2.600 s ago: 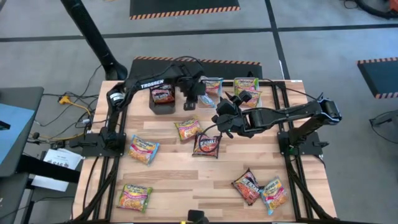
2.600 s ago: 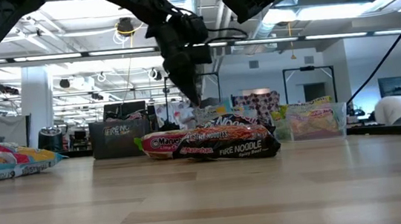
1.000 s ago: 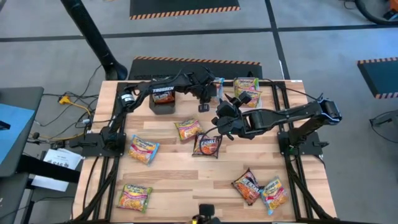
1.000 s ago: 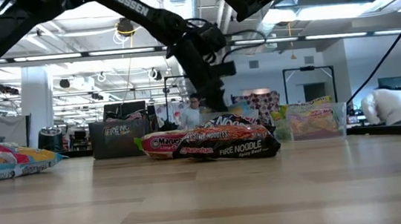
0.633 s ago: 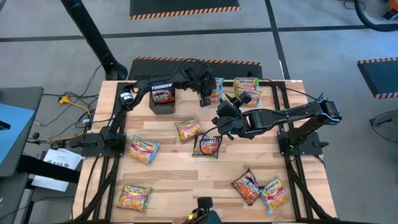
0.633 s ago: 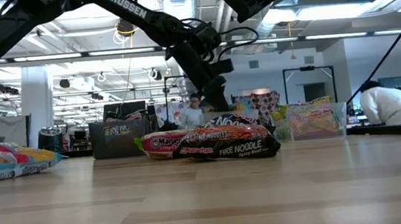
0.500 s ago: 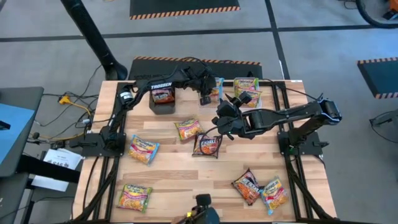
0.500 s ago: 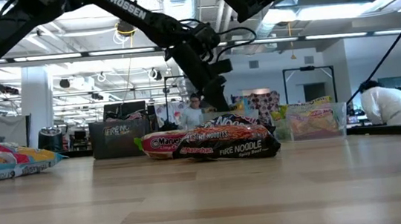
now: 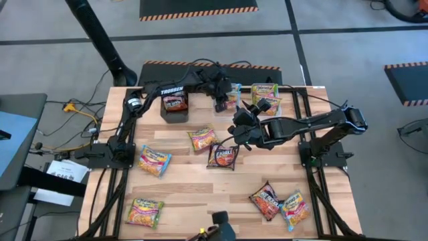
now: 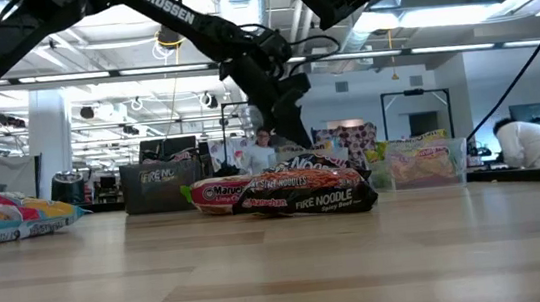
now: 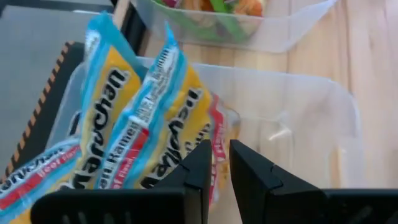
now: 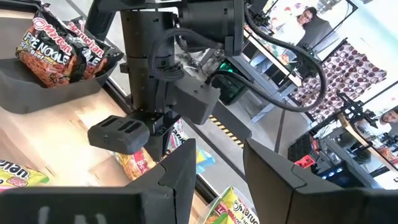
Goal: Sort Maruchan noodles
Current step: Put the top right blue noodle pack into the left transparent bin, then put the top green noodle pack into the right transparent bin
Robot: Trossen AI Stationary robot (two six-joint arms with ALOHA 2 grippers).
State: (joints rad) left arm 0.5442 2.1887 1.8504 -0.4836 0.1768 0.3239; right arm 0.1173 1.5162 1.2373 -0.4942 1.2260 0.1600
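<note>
Shifted toward the clear tub [image 11: 323, 124], the left claw [image 11: 216, 163], fingers nearly together, blocks part of the blue-edged packets [image 11: 130, 143].

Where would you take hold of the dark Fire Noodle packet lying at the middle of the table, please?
Probably from straight above, pinching one crimped end of the dark Fire Noodle packet. It lies flat on the table, so its sides offer no purchase. Its back edge meets the yellow packet, so the end nearer the table's front looks freer.
</note>
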